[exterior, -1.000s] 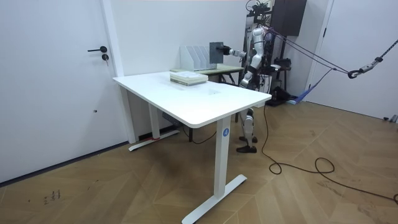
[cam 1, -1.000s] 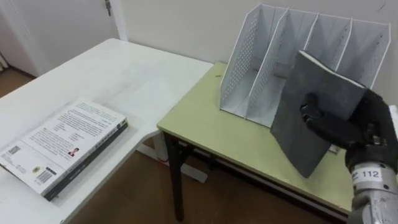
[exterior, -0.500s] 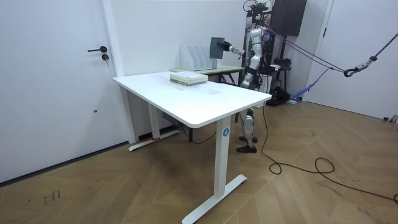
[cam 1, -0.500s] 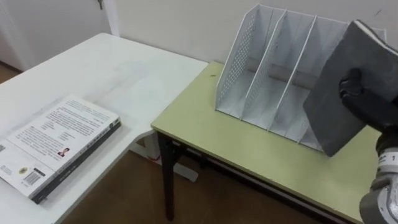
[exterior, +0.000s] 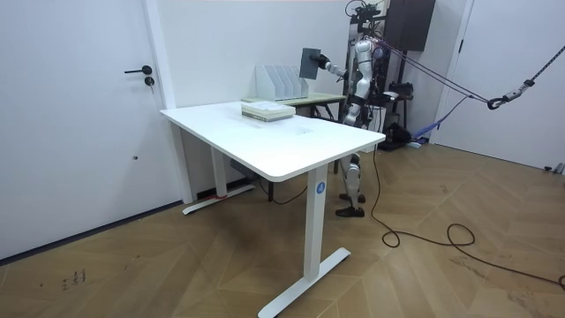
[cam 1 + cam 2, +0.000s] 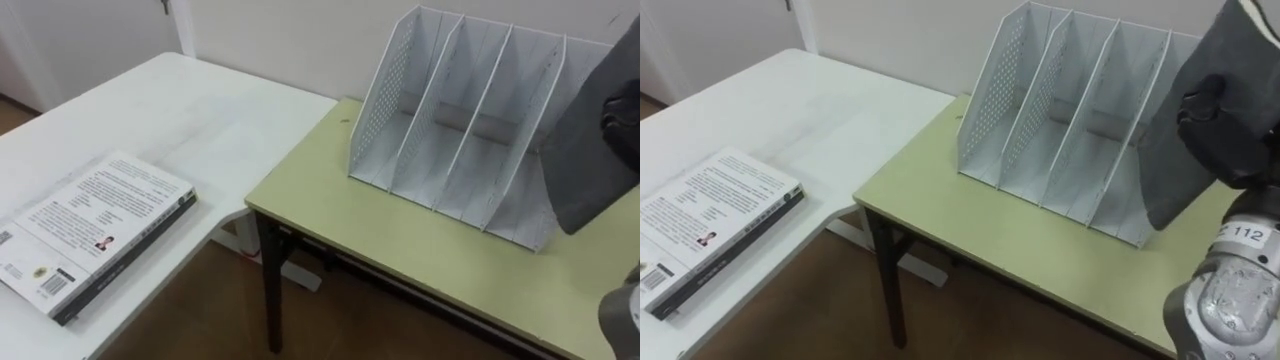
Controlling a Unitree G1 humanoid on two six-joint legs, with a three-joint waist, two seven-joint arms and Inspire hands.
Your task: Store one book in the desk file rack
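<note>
My right hand (image 6: 1225, 135) is shut on a dark grey book (image 6: 1180, 170) and holds it upright in the air at the right end of the white file rack (image 6: 1060, 120), in front of its rightmost slot. In the left eye view the grey book (image 6: 590, 160) hangs at the right edge, and the file rack (image 6: 450, 120) stands with its several slots empty. From the room view the book (image 5: 310, 62) is raised above the rack (image 5: 281, 81).
The rack stands on a pale green desk (image 6: 400, 250) against the wall. A white table (image 6: 150, 110) adjoins it on the left and carries a stack of books with a white cover (image 6: 95, 230) near its front edge.
My right hand has lifted the grey book and carried it to the right, from in front of the rack's middle slots to its right end. The camera has shifted a little.
</note>
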